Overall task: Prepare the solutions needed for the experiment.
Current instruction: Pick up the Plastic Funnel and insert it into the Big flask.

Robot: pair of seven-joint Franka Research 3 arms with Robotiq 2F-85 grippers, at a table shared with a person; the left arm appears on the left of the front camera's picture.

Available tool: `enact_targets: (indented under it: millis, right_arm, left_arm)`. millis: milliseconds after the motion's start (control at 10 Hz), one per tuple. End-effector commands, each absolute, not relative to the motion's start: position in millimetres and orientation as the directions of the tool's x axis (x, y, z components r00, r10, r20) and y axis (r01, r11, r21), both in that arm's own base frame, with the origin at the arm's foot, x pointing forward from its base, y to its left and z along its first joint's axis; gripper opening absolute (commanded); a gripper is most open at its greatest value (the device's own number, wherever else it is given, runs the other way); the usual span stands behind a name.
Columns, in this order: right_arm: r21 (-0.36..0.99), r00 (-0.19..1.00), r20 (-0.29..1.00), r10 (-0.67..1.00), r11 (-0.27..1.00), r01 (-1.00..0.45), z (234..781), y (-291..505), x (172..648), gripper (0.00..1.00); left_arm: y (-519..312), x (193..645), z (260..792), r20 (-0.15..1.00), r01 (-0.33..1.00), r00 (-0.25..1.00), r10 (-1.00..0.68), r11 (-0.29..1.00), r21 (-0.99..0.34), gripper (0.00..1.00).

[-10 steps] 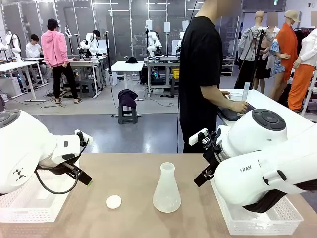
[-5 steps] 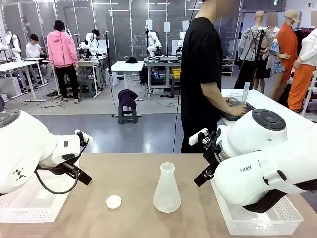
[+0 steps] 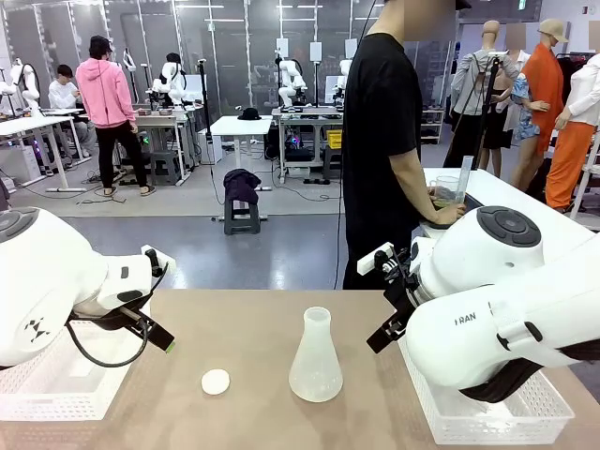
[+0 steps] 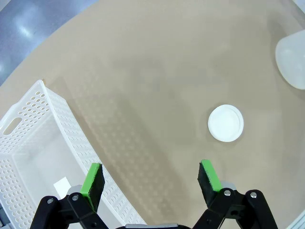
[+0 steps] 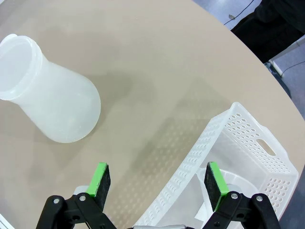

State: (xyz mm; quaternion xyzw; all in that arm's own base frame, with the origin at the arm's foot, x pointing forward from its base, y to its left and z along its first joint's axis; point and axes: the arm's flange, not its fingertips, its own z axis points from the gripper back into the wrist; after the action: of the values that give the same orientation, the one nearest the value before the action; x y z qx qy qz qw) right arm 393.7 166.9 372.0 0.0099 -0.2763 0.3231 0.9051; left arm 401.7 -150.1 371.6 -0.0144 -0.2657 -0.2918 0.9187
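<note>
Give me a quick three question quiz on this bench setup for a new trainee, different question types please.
1. True or false: the left hand is open and holds nothing.
2. The conical flask is: A) lying on its side, B) standing upright on the table, C) turned upside down.
3. Fill in: the white disc lies on the flask's ___ side, by the robot's own sides.
Key: 1 true; 2 B; 3 left.

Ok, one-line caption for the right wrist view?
Open right gripper above the table, translucent conical flask upright on one side, white perforated basket on the other.
</note>
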Motion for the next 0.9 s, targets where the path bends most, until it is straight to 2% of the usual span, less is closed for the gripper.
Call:
enact_targets:
  millis: [0,800]
  right_arm:
    - [-0.159,0.64,0.507,0.578,0.792,-0.589,371.9,166.9,393.7,1.0]
    - [-0.161,0.639,0.506,0.579,0.791,-0.59,372.0,166.9,393.7,1.0]
  left_arm:
    - [-150.1,401.7,371.6,0.497,0.544,0.688,-0.528,0.829,0.129,1.0]
    - [-149.4,403.3,378.4,0.498,0.526,0.693,-0.522,0.838,0.146,1.0]
